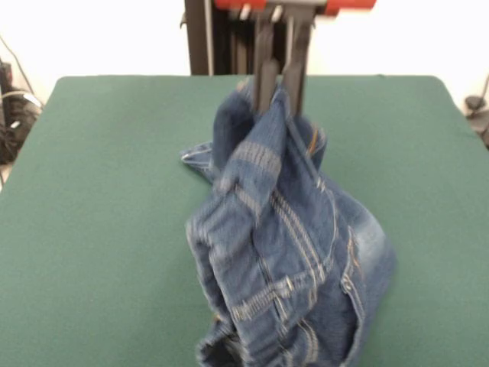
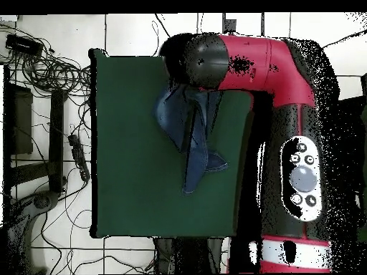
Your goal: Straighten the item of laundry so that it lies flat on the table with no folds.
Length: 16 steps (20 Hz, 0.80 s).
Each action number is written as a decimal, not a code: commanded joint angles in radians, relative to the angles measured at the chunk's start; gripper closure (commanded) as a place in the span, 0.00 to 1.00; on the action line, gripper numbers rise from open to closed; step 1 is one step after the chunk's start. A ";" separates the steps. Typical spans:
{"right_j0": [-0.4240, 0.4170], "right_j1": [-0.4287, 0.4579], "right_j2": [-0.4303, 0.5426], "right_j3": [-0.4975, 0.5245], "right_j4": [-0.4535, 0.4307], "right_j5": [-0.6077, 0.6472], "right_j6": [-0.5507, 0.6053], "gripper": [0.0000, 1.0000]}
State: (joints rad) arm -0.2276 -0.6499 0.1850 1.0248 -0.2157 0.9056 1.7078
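From the front, my claw (image 1: 279,90) comes down as two dark, straight fingers (image 1: 265,76), closed on a bunched fold at the top of the blue denim jeans (image 1: 286,245). The jeans hang from that pinch in a tall, crumpled drape, widening downward, with the lower part reaching the bottom edge of the picture, so I cannot tell there how much of it rests on the large rectangular counter covered in dark green felt-like cloth (image 1: 99,214). This view shows the fabric well: faded mid-blue denim, paler worn streaks along the ridges, orange-tan double stitching along the seams, and a thick doubled band that looks like the waistband down the left side. The green cover is matte and smooth.

From overhead, my red and black arm (image 2: 251,64) hides the claw completely, so the grip cannot be read there. What that view adds is the outline of the jeans (image 2: 193,143): a broad, uneven bunch running from under my wrist toward the middle of the counter (image 2: 129,200), with two pointed ends, near the counter's edge beside my arm.
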 commanded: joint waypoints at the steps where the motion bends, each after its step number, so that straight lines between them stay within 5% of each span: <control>1: 0.027 -0.175 -0.026 0.283 0.017 -0.025 0.069 1.00; 8: 0.098 -0.254 -0.105 0.479 0.034 -0.132 0.286 1.00; 16: 0.241 -0.241 -0.230 0.521 0.065 -0.179 0.466 1.00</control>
State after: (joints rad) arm -0.0906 -0.8829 0.0101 1.3444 -0.2020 0.7733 1.7616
